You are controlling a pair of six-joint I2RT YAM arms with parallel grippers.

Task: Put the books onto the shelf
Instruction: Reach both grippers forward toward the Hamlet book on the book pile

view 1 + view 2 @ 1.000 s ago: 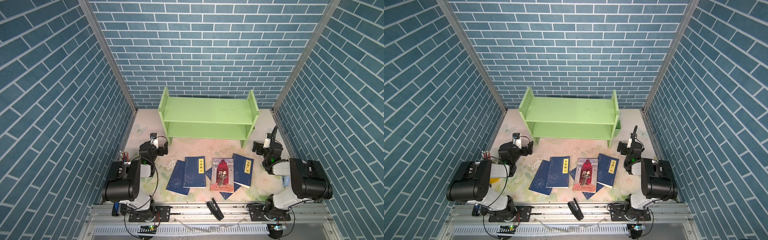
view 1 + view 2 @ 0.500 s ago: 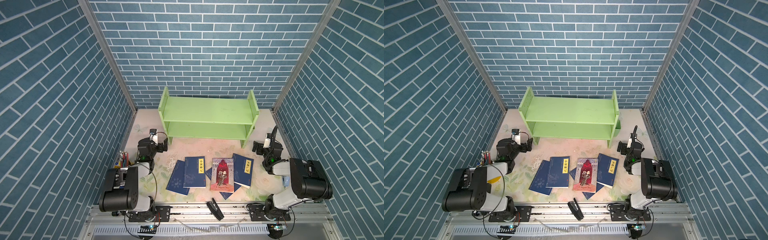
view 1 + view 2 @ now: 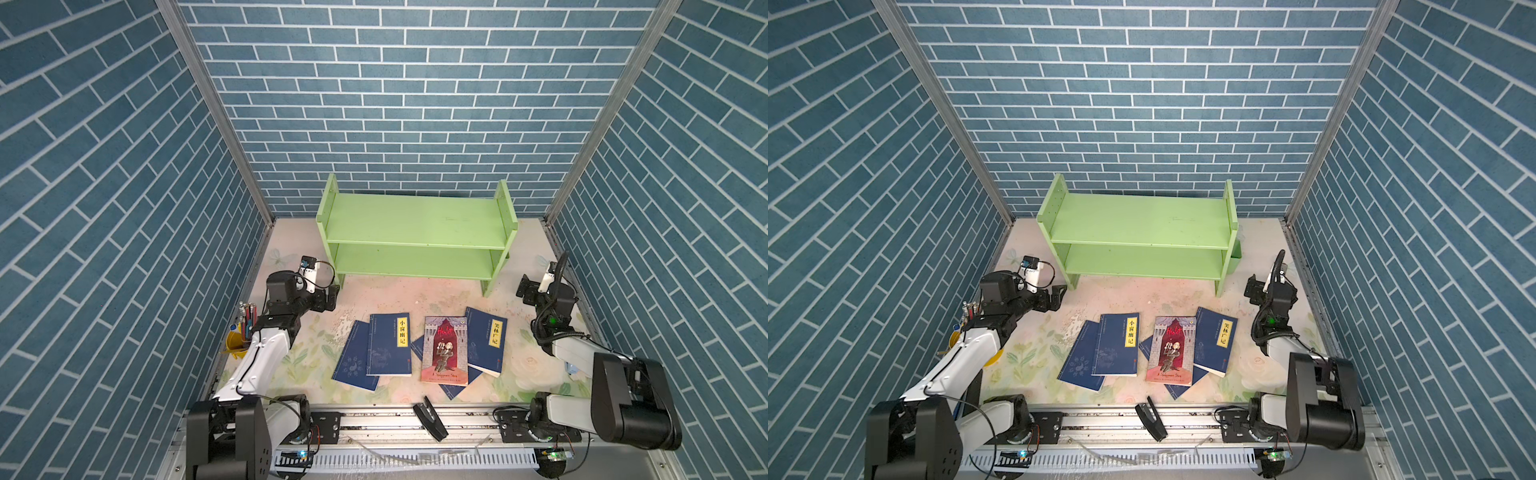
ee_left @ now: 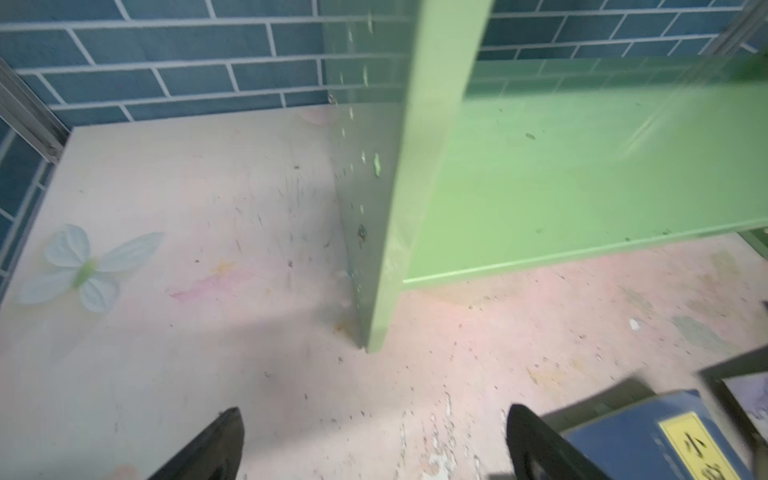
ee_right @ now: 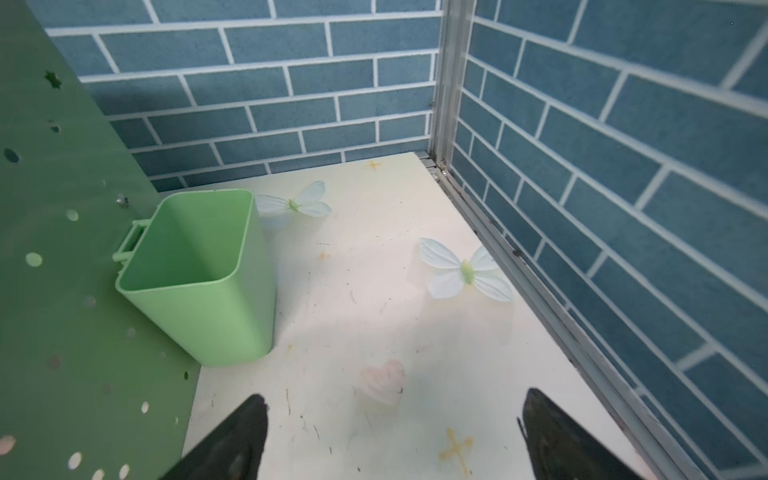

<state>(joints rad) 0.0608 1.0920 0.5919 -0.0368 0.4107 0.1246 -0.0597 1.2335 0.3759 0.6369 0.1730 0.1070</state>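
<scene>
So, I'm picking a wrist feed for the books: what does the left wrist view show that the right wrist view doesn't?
Left wrist only: a dark blue paperback with a yellow title label, and the lower board of the light green wooden shelf. Right wrist only: a light green plastic cup against the shelf's perforated side panel, and a pink heart print. Both: the shelf, blue brick walls, the pale table with butterfly prints, and an open, empty hand: left hand, right hand.

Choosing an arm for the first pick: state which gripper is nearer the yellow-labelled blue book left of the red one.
Left. The left gripper is open just beyond the blue book, off its far-left corner; the right gripper sits past the red book, near the shelf.
</scene>
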